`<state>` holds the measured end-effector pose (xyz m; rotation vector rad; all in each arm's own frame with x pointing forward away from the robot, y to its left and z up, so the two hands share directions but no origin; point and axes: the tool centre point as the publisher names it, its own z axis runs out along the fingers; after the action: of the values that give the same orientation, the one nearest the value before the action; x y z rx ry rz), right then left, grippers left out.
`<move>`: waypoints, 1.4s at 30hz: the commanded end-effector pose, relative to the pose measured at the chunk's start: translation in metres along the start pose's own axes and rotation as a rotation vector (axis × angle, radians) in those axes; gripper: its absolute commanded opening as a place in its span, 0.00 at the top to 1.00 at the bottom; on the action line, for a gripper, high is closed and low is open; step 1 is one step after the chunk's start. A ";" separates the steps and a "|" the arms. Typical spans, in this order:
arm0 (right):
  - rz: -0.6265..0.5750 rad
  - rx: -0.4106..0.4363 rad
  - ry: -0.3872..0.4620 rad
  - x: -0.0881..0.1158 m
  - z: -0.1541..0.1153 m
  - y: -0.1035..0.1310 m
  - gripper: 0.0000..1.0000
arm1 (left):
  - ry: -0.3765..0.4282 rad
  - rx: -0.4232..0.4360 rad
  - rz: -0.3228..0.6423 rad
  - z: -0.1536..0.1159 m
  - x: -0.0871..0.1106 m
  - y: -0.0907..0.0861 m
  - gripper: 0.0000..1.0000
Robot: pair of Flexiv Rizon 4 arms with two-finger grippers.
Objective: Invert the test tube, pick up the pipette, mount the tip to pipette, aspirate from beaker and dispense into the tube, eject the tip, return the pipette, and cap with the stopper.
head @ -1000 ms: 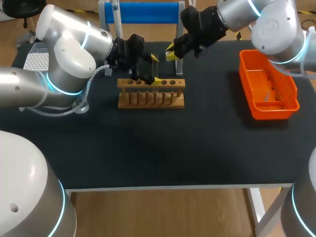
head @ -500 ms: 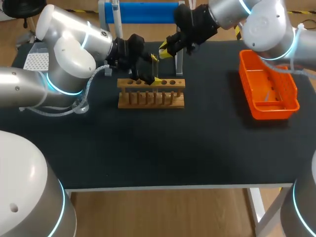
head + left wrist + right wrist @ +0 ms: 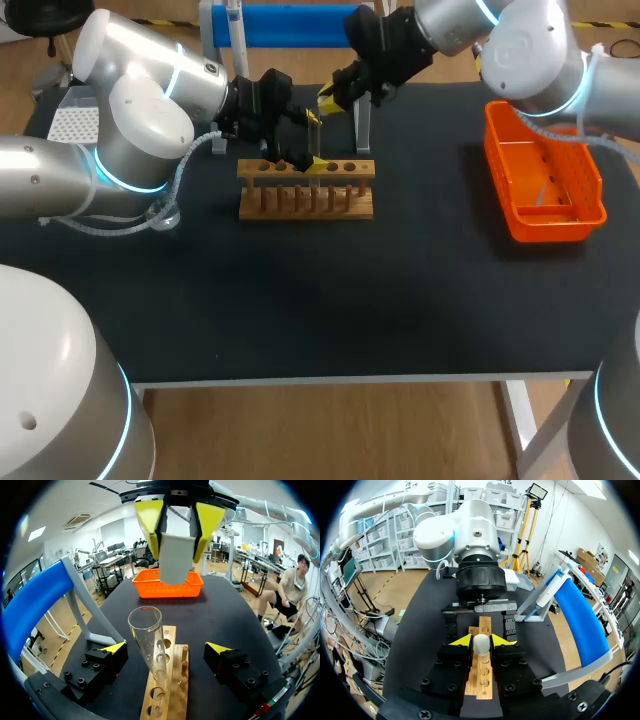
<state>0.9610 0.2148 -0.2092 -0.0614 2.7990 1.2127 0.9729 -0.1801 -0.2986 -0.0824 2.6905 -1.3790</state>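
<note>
The clear glass tube (image 3: pixel 148 645) stands mouth up in the wooden rack (image 3: pixel 177 692), inside my spread left hand (image 3: pixel 166 649). My right hand (image 3: pixel 481 640) pinches the white stopper (image 3: pixel 481 645) and has moved closer.

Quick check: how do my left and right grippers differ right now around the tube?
The left gripper is open, its fingers apart on either side of the tube without touching it. The right gripper is shut on the stopper. The left sits low at the rack, while the right hangs above the tube's mouth. Both have yellow tips and are at the same tube.
</note>
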 end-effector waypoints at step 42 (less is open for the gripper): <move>0.007 0.020 0.024 -0.010 0.022 -0.006 1.00 | 0.003 -0.001 -0.001 0.000 -0.001 0.000 0.00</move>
<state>0.9726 0.2263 -0.2259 -0.0636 2.8306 1.1957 0.9729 -0.1801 -0.2986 -0.0824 2.6904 -1.3789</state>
